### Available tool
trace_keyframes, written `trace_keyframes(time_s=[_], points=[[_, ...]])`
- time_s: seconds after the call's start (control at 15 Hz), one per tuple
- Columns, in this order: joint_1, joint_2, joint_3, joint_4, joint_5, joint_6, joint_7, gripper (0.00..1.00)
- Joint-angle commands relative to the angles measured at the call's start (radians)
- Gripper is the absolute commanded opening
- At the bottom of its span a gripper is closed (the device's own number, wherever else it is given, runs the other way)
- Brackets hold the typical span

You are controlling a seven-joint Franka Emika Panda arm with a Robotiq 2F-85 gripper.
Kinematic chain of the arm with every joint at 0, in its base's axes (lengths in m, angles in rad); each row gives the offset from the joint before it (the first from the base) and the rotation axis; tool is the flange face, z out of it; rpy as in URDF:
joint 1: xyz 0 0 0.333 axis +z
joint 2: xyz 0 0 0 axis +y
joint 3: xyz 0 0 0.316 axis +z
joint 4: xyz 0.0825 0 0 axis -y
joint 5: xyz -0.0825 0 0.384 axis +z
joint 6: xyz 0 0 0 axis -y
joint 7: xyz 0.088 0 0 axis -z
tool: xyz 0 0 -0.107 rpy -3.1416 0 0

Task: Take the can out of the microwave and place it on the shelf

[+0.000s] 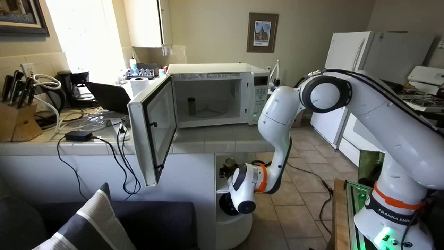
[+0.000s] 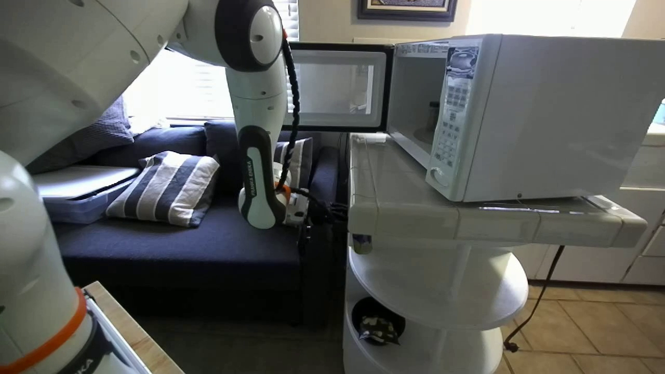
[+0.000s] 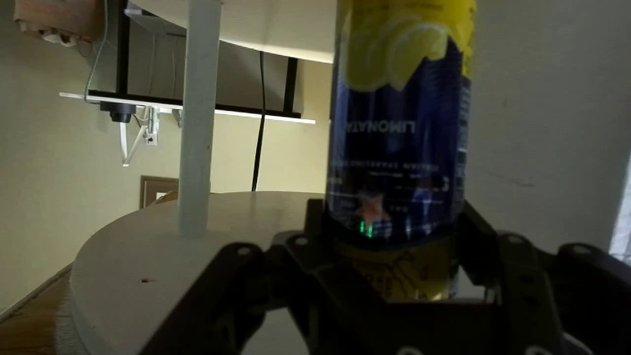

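A blue and yellow can point(image 3: 394, 128) fills the middle of the wrist view, its lettering upside down in that picture. My gripper point(image 3: 392, 217) is shut on it, with a finger against each side near one end. In an exterior view, a small part of the can point(image 2: 362, 244) shows under the counter edge, within the upper opening of the white shelf point(image 2: 441, 285). Whether it touches the shelf board, I cannot tell. The white microwave point(image 1: 208, 67) stands on the counter with its door point(image 1: 152, 132) wide ajar.
A dark-lidded jar point(image 1: 191, 106) stands inside the microwave. The tiled counter edge point(image 2: 415, 223) overhangs the shelf. A white post point(image 3: 194, 123) rises beside the can. The lower level holds a black bowl point(image 2: 400, 317) with a patterned packet. A dark sofa point(image 2: 208, 254) is close to the arm.
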Motion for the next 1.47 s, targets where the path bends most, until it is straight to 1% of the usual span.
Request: trace_keyframes(time_s=[0.0, 0.13, 0.4, 0.73, 1.4], points=[[-0.091, 0.001, 0.061, -0.008, -0.094, -0.026, 0.037, 0.38], [-0.141, 0.011, 0.093, -0.003, -0.139, -0.02, 0.036, 0.38], [-0.2, 0.028, 0.128, -0.006, -0.199, -0.002, 0.036, 0.38], [-0.207, 0.066, 0.122, 0.007, -0.228, 0.026, 0.036, 0.38], [-0.263, 0.09, 0.156, 0.003, -0.285, 0.002, 0.036, 0.38]])
